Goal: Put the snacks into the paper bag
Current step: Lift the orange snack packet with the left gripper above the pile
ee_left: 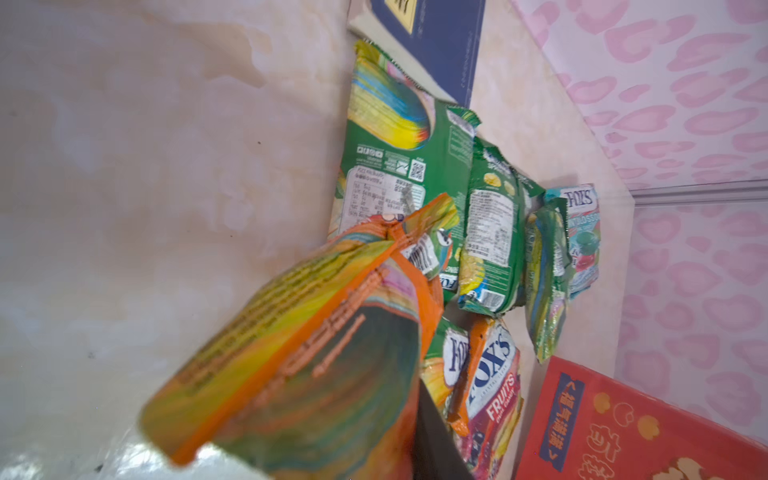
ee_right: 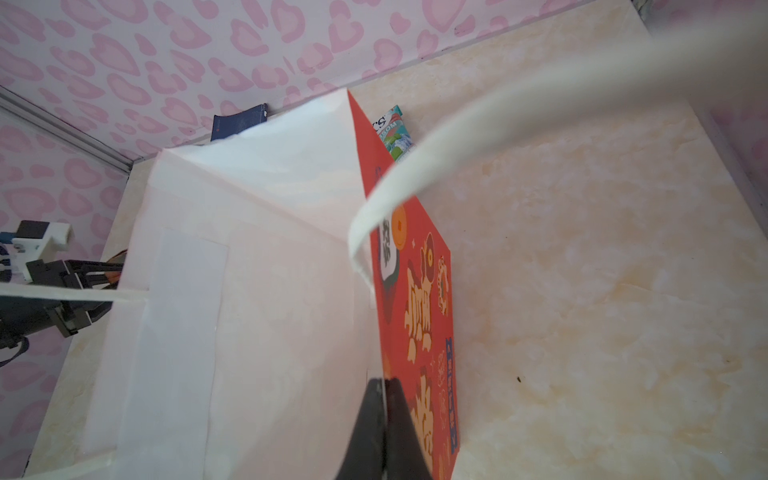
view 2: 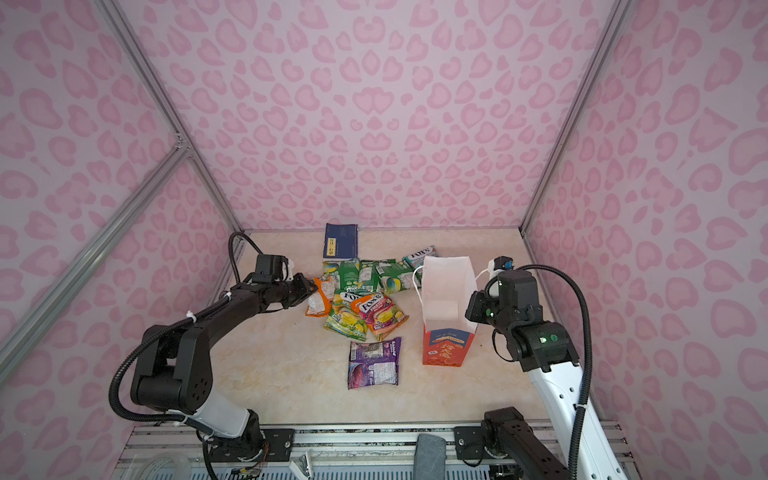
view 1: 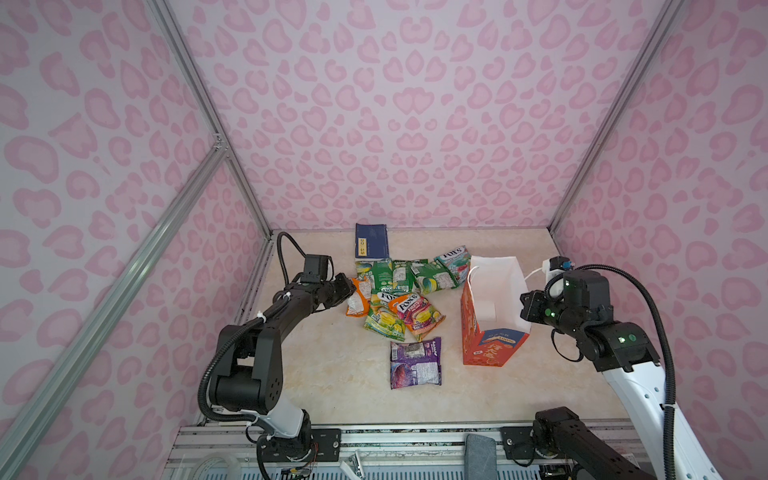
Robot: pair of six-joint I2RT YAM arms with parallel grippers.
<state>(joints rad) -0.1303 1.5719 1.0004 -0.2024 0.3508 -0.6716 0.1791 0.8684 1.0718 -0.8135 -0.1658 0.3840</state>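
Three walls [view 1: 415, 104] close in the space, pale panels printed all over with pink heart-shaped blotches. Grey aluminium posts [view 1: 203, 104] run up the back corners, and a slanted brace [view 1: 129, 270] of the same metal crosses the left wall. The bench [view 1: 332, 374] has a cream, marble-look top with yellow-beige veining and a few tiny dark specks [ee_right: 518, 379]. Slotted metal rails [view 1: 395, 440] line its near edge. The light is soft and even, with only faint shadows.

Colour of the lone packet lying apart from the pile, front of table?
Purple. The lone packet shows best in a top view.
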